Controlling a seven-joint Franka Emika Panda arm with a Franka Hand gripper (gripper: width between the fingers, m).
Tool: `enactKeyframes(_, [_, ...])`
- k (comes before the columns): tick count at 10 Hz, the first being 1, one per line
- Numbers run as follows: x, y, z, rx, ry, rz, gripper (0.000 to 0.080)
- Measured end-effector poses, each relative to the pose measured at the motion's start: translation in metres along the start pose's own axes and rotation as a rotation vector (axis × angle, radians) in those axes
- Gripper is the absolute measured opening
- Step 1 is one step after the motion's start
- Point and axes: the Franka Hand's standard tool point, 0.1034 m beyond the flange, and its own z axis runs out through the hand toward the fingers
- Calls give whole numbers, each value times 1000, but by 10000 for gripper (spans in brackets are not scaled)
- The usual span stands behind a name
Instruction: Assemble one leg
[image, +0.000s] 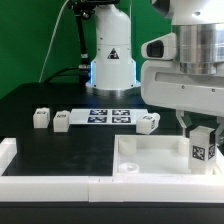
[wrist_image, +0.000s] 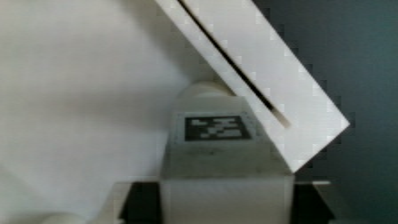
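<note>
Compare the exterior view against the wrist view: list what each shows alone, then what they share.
Exterior only: three loose legs on the black table, the marker board, the arm's base.
Wrist only: a close look at the tray's raised wall.
Both: the hand shut on the leg, over the tray.

Marker board (image: 108, 116) flat on black table (image: 60, 145), w/ white tray (image: 150, 160) nearby.

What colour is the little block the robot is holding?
The leg is white, with a black-and-white square tag on its side. The wrist view shows it best.
</note>
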Motion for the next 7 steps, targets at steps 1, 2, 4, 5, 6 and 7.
enactKeyframes(1, [0,0,0,-4,0,47,291])
enactKeyframes(2, [0,0,0,-8,-4,94,291])
enactKeyframes(4, [0,-1,0,-6,-7,128,303])
enactKeyframes(5, [0,-1,1,-6,-7,120,541])
enactKeyframes(6, [-1,-1,1,-6,-8,83,541])
enactKeyframes(7, [-2,-1,0,-8,-9,73,616])
